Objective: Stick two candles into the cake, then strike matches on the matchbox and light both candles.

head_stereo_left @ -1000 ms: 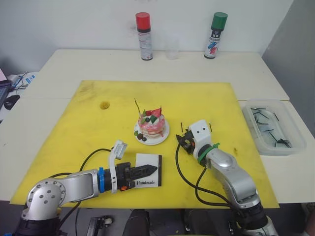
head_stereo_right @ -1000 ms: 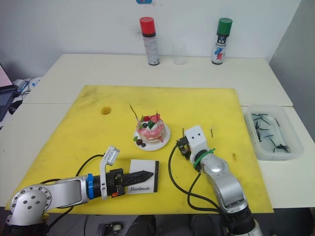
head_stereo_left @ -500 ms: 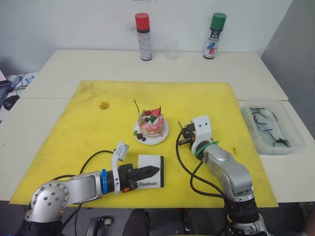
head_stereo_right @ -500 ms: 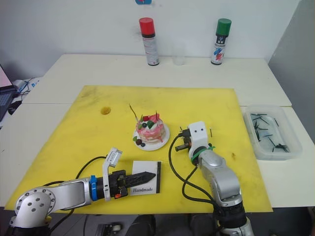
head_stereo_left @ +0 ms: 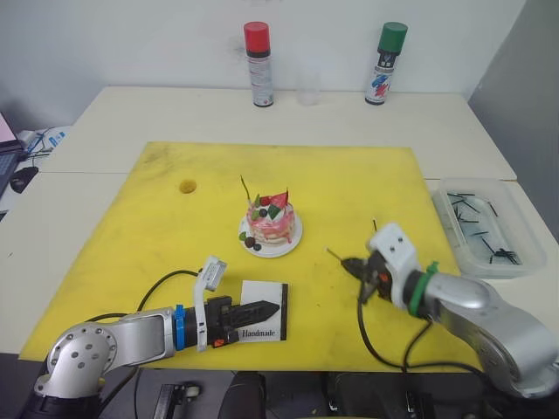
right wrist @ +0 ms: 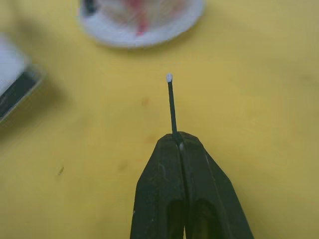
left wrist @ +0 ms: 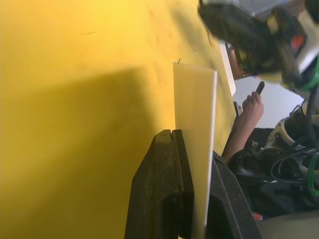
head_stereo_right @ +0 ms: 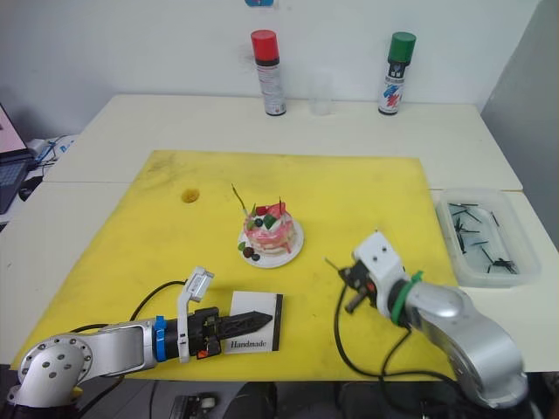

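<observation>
The pink-and-white cake [head_stereo_left: 271,222] sits on its small white plate [head_stereo_left: 293,241] mid-mat. Two thin candles stand in it, one leaning at its left [head_stereo_left: 245,189] and one at its right [head_stereo_left: 286,197]. The white matchbox [head_stereo_left: 262,321] marked "Handmade" lies near the mat's front edge, and my left gripper [head_stereo_left: 272,307] is shut on it; the left wrist view shows the box [left wrist: 194,99] edge-on between the fingers. My right gripper [head_stereo_left: 351,264], right of the matchbox and in front of the cake, is shut on a black match [right wrist: 172,104] with a pale tip.
A loose match [head_stereo_left: 375,225] lies on the yellow mat [head_stereo_left: 157,244]. A clear tray [head_stereo_left: 454,249] with several matches stands at the right. Red [head_stereo_left: 258,52] and green [head_stereo_left: 385,51] spray cans and a clear cup [head_stereo_left: 306,87] stand at the back. A person's hand [left wrist: 251,107] shows beyond the table.
My right gripper has moved from beside the cake's plate toward the front right and now holds the match. My left gripper has stayed shut on the matchbox.
</observation>
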Robot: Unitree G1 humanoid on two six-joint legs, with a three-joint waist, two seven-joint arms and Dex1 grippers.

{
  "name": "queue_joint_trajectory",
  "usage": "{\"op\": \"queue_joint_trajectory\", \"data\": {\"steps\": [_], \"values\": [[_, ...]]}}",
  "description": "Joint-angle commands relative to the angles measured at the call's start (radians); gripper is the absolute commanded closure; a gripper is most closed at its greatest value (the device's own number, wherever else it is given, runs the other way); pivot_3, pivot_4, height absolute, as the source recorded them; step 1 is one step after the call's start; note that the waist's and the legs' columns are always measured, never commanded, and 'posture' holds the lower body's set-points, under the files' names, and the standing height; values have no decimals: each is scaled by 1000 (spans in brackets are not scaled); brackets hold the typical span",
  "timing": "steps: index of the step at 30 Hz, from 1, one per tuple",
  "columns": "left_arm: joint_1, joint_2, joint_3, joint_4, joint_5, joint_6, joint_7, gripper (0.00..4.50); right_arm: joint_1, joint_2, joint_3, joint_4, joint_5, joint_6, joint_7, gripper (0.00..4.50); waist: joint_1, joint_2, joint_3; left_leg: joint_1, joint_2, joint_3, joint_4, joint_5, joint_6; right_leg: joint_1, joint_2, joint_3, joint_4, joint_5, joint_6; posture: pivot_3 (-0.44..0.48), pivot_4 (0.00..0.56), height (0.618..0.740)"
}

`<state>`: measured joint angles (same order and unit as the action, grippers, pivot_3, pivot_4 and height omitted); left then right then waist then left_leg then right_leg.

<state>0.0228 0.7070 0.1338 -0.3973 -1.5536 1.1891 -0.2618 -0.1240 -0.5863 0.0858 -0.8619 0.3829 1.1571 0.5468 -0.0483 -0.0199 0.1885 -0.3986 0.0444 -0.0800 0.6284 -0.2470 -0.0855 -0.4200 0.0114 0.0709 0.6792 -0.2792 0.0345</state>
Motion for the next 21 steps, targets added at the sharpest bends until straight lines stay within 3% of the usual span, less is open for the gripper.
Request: {"op": "queue_joint_trajectory", "data": {"steps": [1,8,11,13,21], "values": [[-17,14,4,-16,-12,-11,-30,4500,43,-39,5,-42,24,-78,38,4481,-3,0,0,0,0,0,0,0,0,0,0,0,0,0,0,0,150,740],[-32,29,-3,-10,1,-6,-49,4500,101,-61,43,26,-10,-178,28,4481,-3,0,0,0,0,0,1,0,0,0,0,1,0,1,2,0,150,740],[-35,33,-4,-8,1,-6,-54,4500,111,-61,69,49,-29,-235,28,3839,-2,0,0,0,0,0,1,0,0,0,0,1,0,1,2,0,150,740],[-34,37,-4,-7,1,-6,-56,4500,121,-68,78,55,-37,-269,31,3182,-2,0,0,0,0,0,1,0,0,0,0,1,0,1,1,0,150,740],[-38,48,-2,-4,0,-7,-66,4500,184,-40,84,136,-110,-573,48,3182,-1,0,0,0,0,0,1,0,0,0,0,1,0,1,2,0,150,740]]}}
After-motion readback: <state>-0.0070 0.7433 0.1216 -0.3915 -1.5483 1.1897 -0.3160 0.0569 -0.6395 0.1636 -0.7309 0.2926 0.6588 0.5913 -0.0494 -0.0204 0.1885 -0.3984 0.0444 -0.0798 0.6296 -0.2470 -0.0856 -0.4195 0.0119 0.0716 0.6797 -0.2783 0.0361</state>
